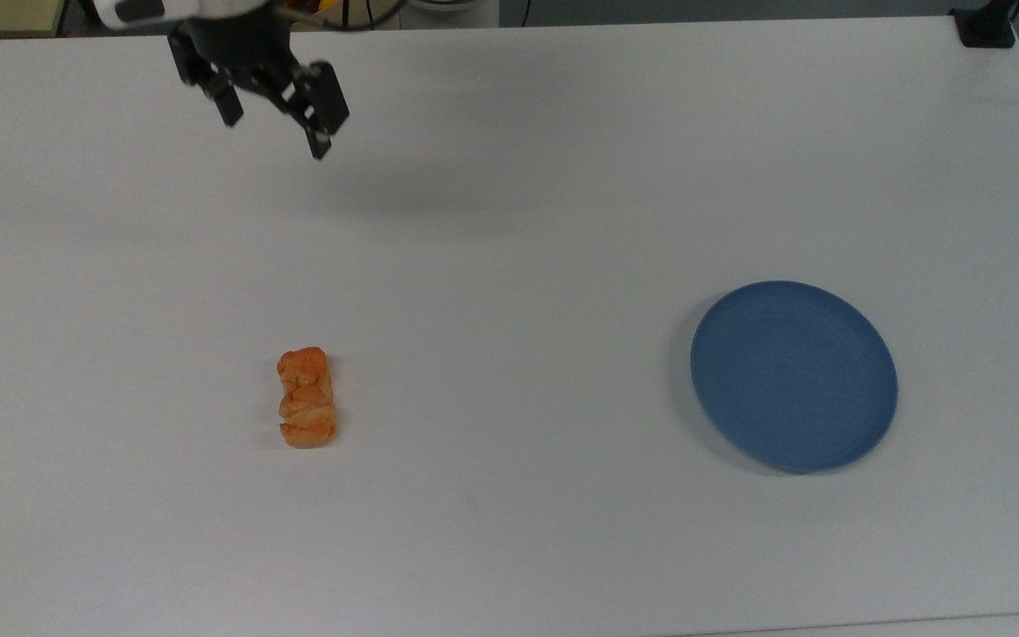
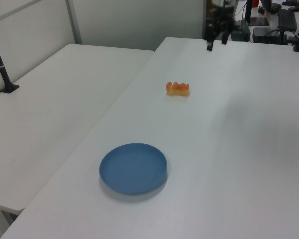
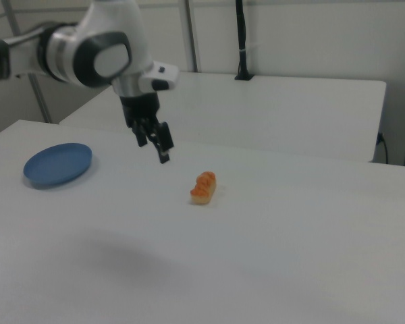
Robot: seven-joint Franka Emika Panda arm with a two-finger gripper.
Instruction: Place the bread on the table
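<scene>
The bread [image 1: 306, 398], a small golden-orange lumpy roll, lies flat on the white table [image 1: 518, 221], left of centre in the top view. It also lies alone on the tabletop as the bread [image 2: 178, 88] in the left view and the bread [image 3: 204, 187] in the right view. My gripper [image 1: 275, 124] hangs open and empty high above the table, well away from the roll toward the far edge. The same gripper [image 3: 153, 144] in the right view hovers up and to the left of the roll, and the gripper [image 2: 216, 44] sits near the table's far end in the left view.
A round blue plate [image 1: 793, 374] rests on the right of the table in the top view, with nothing on it; it is the plate [image 2: 133, 168] near the front in the left view. A second white table [image 2: 55, 94] stands alongside. A black post [image 1: 985, 22] stands at the far right corner.
</scene>
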